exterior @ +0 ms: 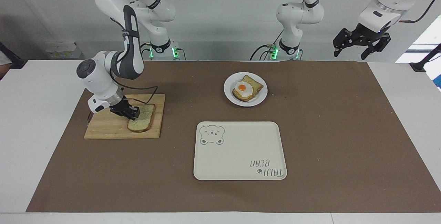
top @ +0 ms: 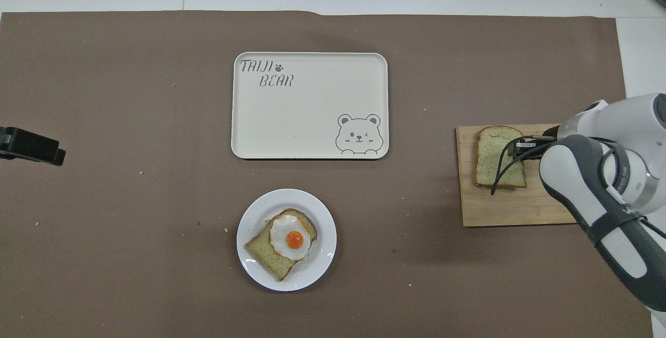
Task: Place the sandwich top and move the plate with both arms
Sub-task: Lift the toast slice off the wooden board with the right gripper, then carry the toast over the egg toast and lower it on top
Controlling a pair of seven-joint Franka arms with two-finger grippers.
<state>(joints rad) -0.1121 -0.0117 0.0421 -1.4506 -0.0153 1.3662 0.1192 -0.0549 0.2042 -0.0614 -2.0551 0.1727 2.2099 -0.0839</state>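
Going by the facing view, from its left edge: the right gripper (exterior: 132, 113) is down on the wooden cutting board (exterior: 110, 127) at about nine o'clock on the brown mat (exterior: 327, 131), its jaws closed on the edge of the sandwich top (exterior: 143, 122). The slice lies on the board's half toward the table's middle, its gripped edge slightly raised, its rounded top pointing away from the robots. In the overhead view the same slice (top: 497, 158) shows with the gripper (top: 520, 150) at its edge and a black cable crossing it.

Near the mat's centre lies the cream bear tray (exterior: 241, 162), at roughly six o'clock from the plate (exterior: 229, 94). The plate sits nearer the robots than the tray, at about twelve o'clock on the mat, and carries a toasted slice with a fried egg (exterior: 244, 89).

At about two o'clock the left gripper (exterior: 361, 43) hangs waiting, raised over the mat's corner at the left arm's end, jaws spread apart
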